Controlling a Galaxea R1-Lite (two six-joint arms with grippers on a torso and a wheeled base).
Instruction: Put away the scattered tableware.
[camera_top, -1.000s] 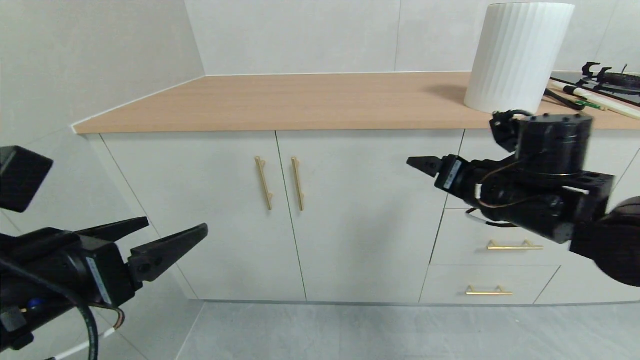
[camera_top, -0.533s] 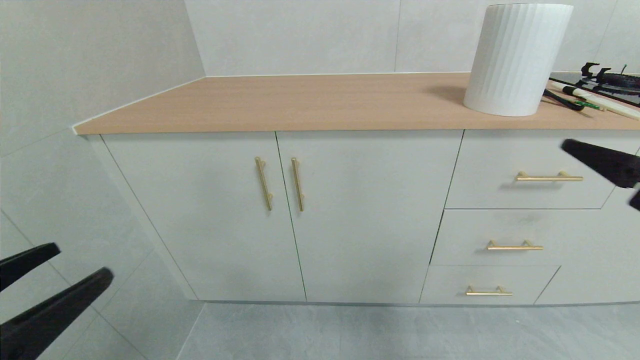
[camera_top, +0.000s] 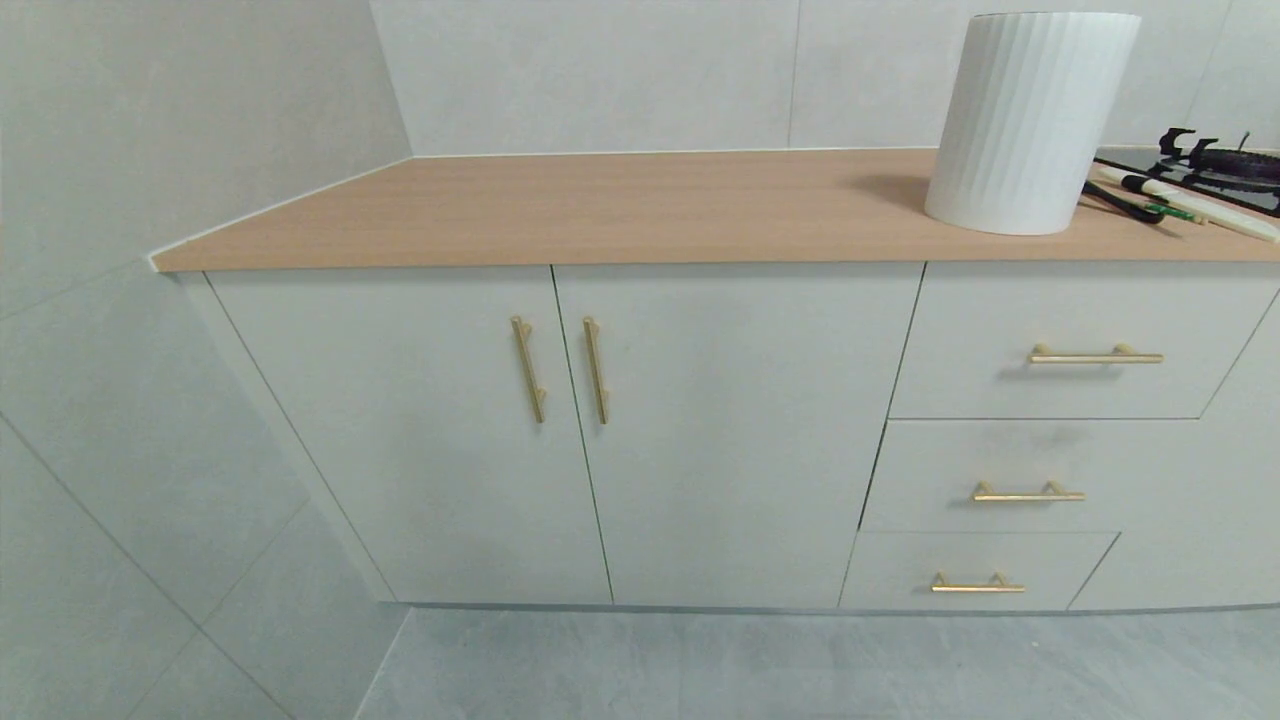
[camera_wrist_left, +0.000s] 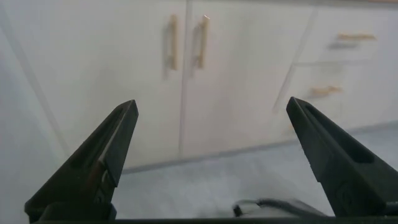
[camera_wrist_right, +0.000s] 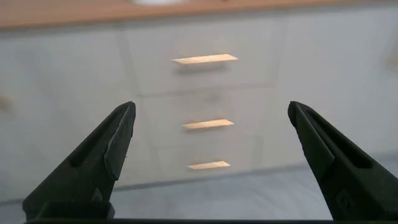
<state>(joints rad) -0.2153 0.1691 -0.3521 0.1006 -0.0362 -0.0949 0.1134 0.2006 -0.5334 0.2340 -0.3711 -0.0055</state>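
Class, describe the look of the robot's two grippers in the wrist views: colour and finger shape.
The left gripper and right gripper look alike: each has two matte black fingers, broad at the base and tapering like wedges to narrow tips.

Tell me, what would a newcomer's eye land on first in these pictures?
The tall white ribbed container at the right end of the wooden countertop draws the eye first, with scattered utensils lying just beside it at the far right. Below, gold handles stand out on the pale cabinet doors and drawers. In the wrist views, the left pincer and right pincer gape wide open, facing the cabinet fronts.
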